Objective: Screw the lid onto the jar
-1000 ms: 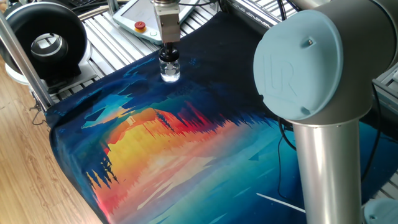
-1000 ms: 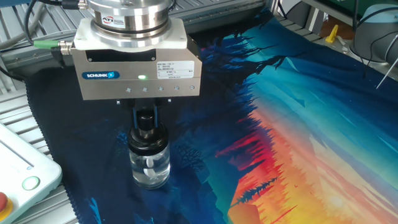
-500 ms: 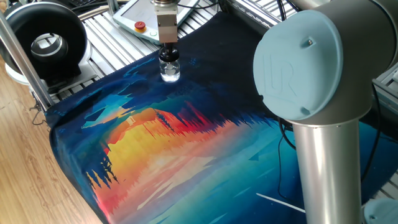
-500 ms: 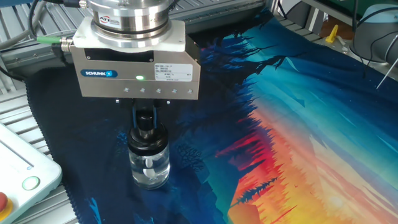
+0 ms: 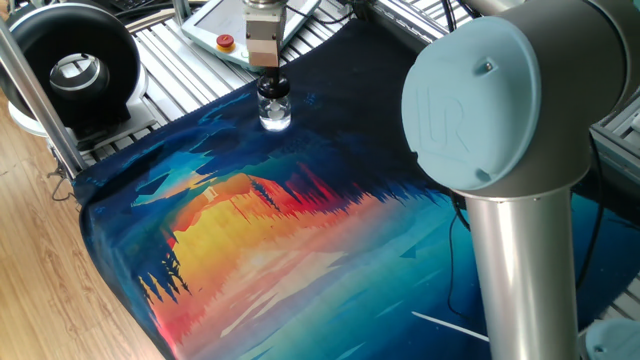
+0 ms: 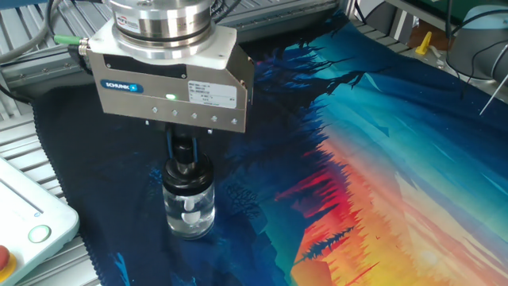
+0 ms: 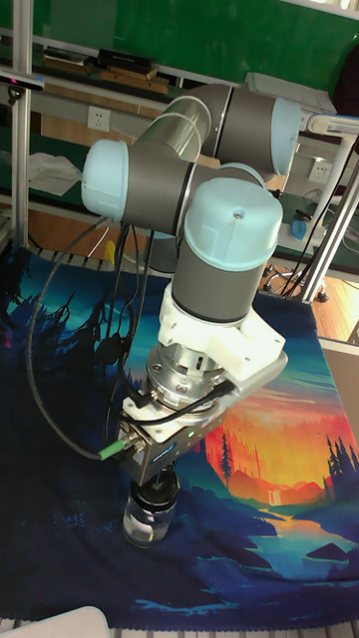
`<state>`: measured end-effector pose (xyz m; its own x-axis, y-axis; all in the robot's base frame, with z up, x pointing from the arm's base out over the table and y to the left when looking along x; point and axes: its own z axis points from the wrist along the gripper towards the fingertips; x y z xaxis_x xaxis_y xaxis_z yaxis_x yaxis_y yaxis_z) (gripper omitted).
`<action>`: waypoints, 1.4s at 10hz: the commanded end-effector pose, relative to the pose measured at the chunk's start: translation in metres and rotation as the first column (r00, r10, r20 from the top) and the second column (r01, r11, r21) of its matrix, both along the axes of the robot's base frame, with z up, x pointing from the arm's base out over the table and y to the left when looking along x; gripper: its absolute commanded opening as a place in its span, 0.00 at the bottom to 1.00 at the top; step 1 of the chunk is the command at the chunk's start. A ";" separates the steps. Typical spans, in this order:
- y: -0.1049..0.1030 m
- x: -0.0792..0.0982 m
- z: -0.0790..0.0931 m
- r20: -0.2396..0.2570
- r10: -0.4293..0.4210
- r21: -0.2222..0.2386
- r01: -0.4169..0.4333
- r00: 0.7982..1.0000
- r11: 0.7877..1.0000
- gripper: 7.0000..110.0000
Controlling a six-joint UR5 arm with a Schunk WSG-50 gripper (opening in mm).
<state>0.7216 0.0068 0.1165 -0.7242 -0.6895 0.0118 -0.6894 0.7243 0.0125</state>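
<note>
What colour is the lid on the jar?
Black; the lid sits atop the clear jar, clearest in the other fixed view.

A sunset-forest printed cloth [image 5: 260,250] covers the surface. Wood-grain floor [image 5: 40,290] lies beside it. A green wall [image 7: 170,30] stands behind, with aluminium frame posts [image 7: 22,130] and a shelf [image 7: 90,95] below it.
</note>
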 end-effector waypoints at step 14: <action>-0.005 0.011 0.001 -0.039 -0.369 0.035 0.371 0.929 0.928 0.00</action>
